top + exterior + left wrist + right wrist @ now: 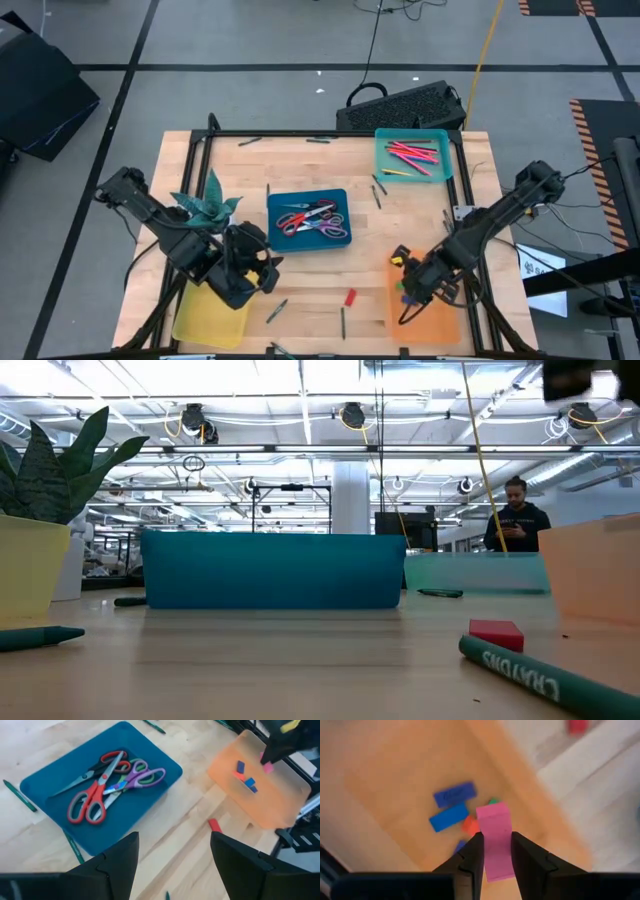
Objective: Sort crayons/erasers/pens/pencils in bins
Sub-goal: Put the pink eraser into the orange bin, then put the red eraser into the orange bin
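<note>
Four bins are laid out on the table, and they are taken here from the left side across to the right. At the near left the yellow bin (208,318) is partly covered by the left gripper (262,272), whose fingers (120,860) are seen spread wide with nothing between them. Toward the middle stands the blue bin (340,238), filled with scissors (308,219). Nearer the front edge a red eraser (350,297) is left loose on the wood, between the two grippers, with green crayons (277,310) scattered around it. Farther right and back, the teal bin (380,160) is stocked with red and yellow sticks. At the near right the orange bin (440,325) is overhung by the right gripper (408,282), which is clamped on a pink eraser (495,840).

That eraser is held with its long axis running along the fingers, and the bin floor with the blue erasers (451,805) lies straight beyond it. Release into the orange bin is judged the step in hand; only a spreading of the fingers appears needed. The red eraser would be left for the right arm, the nearer of the two.
</note>
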Motion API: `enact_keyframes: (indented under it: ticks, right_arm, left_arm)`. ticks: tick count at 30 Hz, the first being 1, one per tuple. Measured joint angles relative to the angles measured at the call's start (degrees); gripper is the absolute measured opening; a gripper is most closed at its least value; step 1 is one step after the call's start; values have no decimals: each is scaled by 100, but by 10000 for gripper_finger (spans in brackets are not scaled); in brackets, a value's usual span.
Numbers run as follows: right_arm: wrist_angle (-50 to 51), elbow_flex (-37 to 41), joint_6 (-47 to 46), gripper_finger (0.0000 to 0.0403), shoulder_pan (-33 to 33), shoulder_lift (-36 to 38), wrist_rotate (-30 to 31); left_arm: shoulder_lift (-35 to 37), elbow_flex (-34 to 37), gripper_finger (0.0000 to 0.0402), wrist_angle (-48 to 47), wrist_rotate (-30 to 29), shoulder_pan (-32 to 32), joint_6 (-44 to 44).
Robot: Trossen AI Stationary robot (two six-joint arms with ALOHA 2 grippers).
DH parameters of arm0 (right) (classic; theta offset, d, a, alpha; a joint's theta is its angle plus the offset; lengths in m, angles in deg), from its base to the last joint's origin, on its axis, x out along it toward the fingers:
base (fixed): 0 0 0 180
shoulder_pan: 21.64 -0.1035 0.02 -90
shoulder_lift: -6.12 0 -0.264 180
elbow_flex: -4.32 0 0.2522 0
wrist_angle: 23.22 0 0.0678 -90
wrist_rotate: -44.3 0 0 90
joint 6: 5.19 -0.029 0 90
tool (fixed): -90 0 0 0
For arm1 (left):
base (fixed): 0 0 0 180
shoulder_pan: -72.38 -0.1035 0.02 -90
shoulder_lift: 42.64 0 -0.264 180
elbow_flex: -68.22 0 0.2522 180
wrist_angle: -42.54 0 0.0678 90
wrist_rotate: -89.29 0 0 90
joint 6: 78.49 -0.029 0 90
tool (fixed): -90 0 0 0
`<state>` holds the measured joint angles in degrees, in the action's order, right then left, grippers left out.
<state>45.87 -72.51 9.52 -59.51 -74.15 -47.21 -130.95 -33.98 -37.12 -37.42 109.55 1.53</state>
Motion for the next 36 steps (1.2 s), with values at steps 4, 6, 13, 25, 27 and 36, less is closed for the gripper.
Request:
enact_keyframes:
  ticks: [4, 6, 13, 25, 27, 36]
  right_arm:
    - [-541, 909, -521, 82, -98, 42, -3]
    - [-892, 1306, -678, 82, -96, 42, -13]
    - [-1072, 2016, -822, 123, -87, 44, -30]
    - [-1165, -102, -1150, 216, 288, -15, 164]
    - [-1628, -387, -1061, 213, 475, -196, 171]
    - [-2041, -1787, -321, 215, 1000, -2133, 18]
  left_arm:
    - [0, -2, 248, 6, 20, -146, -123]
    - [0, 0, 248, 12, 52, -184, -165]
    - [0, -2, 248, 17, 422, -153, -165]
    - [0, 0, 248, 15, 518, -144, -216]
    - [0, -2, 248, 15, 494, -160, -263]
    - [0, -2, 248, 15, 547, -189, -296]
